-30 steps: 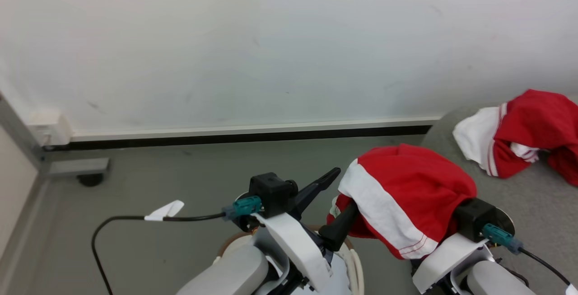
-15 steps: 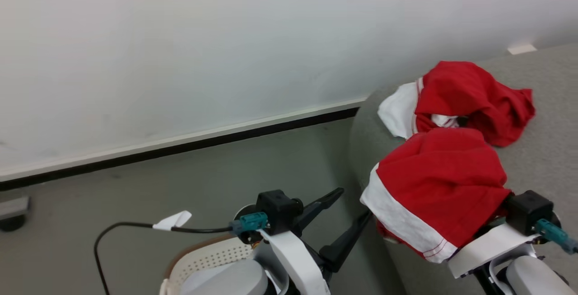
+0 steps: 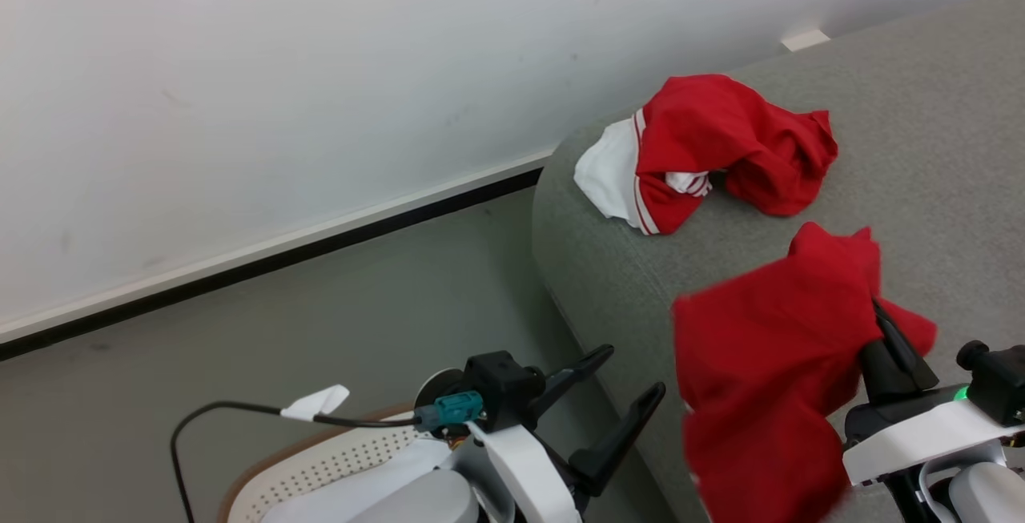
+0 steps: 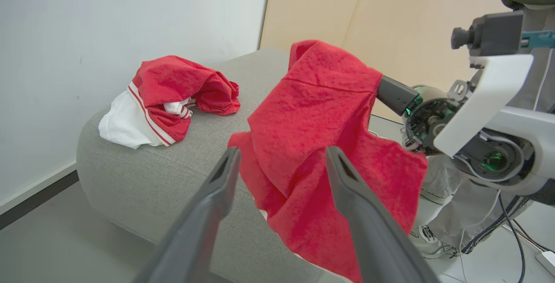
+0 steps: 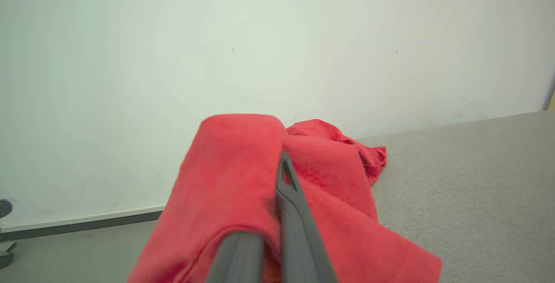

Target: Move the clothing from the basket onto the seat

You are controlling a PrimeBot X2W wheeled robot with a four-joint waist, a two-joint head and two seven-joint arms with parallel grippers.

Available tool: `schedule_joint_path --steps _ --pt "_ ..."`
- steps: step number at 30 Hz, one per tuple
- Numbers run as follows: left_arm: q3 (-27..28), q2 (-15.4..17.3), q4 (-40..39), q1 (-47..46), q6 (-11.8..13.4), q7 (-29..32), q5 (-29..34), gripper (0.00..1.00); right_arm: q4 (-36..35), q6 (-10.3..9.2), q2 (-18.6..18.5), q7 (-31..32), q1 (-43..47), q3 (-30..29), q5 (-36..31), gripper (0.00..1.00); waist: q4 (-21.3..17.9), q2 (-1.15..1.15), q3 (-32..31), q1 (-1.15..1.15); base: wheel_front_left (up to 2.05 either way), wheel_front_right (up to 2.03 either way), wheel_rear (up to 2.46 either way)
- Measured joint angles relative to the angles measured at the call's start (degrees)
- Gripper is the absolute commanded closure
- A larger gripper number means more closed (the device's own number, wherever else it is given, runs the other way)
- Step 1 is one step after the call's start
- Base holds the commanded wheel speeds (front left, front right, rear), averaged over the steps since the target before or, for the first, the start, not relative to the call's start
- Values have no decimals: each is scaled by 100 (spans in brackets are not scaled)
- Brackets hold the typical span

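Two garments: crumpled garment (image 3: 721,146) far on seat (image 3: 921,146); red garment (image 3: 761,379) half-hides right gripper (image 3: 881,316), jaws clamped on it. Left gripper (image 3: 631,371) jaws spread, empty (one basket (image 3: 320,467), cut off).

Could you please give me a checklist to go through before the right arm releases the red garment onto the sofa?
1. Grip: right end effector shut on the held garment: ok.
2. Position: held garment fully above the sofa: cannot tell; its lower hem hangs near the sofa's edge.
3. Landing spot: bare seat beside the other garment: ok.
4. Other arm: left end effector open, empty, apart from the cloth: ok.
5. Remaining work: basket emptied of clothing: cannot tell; the left arm hides most of it.
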Motion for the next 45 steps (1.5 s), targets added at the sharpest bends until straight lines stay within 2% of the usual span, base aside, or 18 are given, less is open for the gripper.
schedule_joint_path --steps 11,18,23,27,34,40,45 --pt "-35 8 104 -75 -27 -64 46 0 -175 0 97 0 136 -354 -53 100 -302 0 198 0 0 0 0" --pt "-62 12 103 -146 -49 -96 65 0 -315 0 187 0 103 -502 64 100 -283 0 315 0 0 0 0" --pt "-48 91 47 -234 -24 -100 119 0 -396 0 113 0 -312 -670 148 100 -194 0 525 1 0 0 0" --pt "-55 169 -34 -344 1 -34 167 0 -257 0 -70 -2 -818 -767 243 100 -90 0 801 0 0 0 0" --pt "-24 348 -264 -639 19 53 339 0 226 0 -693 2 -1929 -1180 288 100 150 0 1438 1 0 0 0" --pt "-33 478 -428 -862 21 108 477 0 650 0 -1257 253 -2828 -1701 243 100 376 0 2034 1 0 0 0" --pt "-11 522 -538 -1087 25 154 542 0 1214 0 -1581 570 -3431 -1847 48 100 585 0 2529 2 0 0 0"
